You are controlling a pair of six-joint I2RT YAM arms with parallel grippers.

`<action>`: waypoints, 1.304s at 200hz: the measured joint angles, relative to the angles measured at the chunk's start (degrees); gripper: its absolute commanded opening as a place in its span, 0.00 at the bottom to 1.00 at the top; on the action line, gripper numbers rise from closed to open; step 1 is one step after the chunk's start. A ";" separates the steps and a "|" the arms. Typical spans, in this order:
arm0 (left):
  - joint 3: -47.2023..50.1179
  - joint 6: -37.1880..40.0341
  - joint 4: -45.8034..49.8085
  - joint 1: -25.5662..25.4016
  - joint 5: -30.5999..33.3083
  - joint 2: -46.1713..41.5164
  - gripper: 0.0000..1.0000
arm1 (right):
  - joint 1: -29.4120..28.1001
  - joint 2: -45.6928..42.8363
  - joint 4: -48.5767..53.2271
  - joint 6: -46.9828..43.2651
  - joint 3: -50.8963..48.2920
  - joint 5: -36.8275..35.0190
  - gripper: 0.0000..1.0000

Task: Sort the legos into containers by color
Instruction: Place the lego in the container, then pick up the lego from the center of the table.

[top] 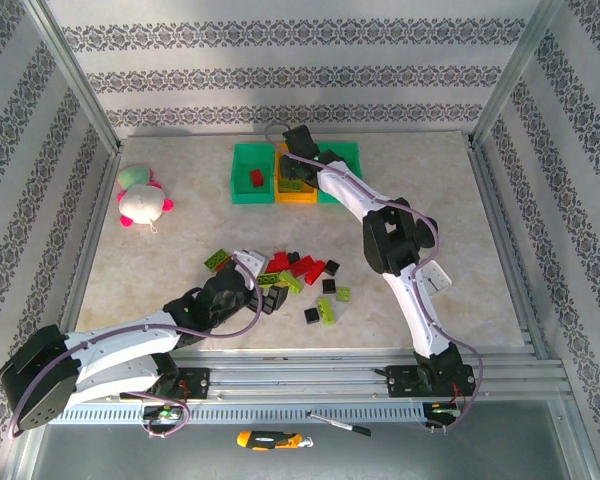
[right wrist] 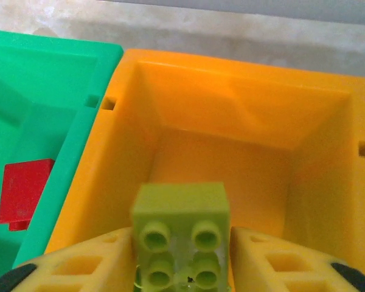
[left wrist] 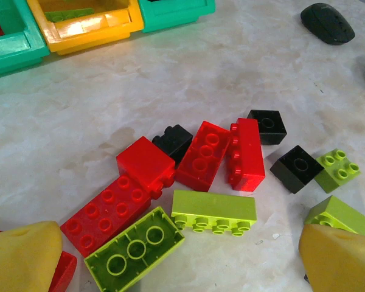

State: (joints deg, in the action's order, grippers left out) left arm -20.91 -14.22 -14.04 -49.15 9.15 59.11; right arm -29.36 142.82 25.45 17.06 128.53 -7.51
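**Right tool holds a lime brick over the orange bin; left tool hangs released above the pile**

The right tool [right wrist: 181,260] is clenched on a lime brick [right wrist: 179,226], one yellow finger [right wrist: 79,264] on each side, studs facing the wrist camera. The brick hangs over the open orange bin [right wrist: 243,115], inside its walls as that camera sees it. In the top view this arm reaches to the far side of the desk [top: 180,250], its tool [top: 298,165] over the middle of the three joined bins. The left green bin [right wrist: 42,91] next to it holds one red brick [right wrist: 24,191], lying on its floor.

The left tool [left wrist: 179,246] is released, its yellow pads [left wrist: 24,255] spread wide and grasping nothing. It hovers low over the loose legos [top: 300,275] at the middle of the desk. Between and just beyond the pads lie a long lime brick [left wrist: 214,210], an upturned lime one [left wrist: 134,249], several red ones [left wrist: 106,213] touching each other, and three black ones [left wrist: 298,167] nearby.

A plush toy [top: 140,195] sits well apart, at the desk's left side.
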 measured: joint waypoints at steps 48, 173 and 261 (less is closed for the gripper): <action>-1.38 -1.86 3.89 0.02 2.97 0.04 0.99 | -0.55 -4.13 -0.20 -1.55 -4.26 0.44 0.64; -11.06 -21.40 23.15 17.81 7.15 5.66 0.99 | -10.47 -52.65 -23.23 -5.55 -68.11 0.07 0.80; -29.64 -36.30 37.86 24.22 4.42 26.82 0.93 | -20.35 -61.68 -26.03 -7.80 -79.06 -1.73 0.80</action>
State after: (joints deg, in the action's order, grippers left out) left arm -50.54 -50.52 23.81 -24.93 13.56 85.93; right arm -49.71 81.14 -0.58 9.26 49.47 -9.23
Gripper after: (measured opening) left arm 0.933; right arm 0.802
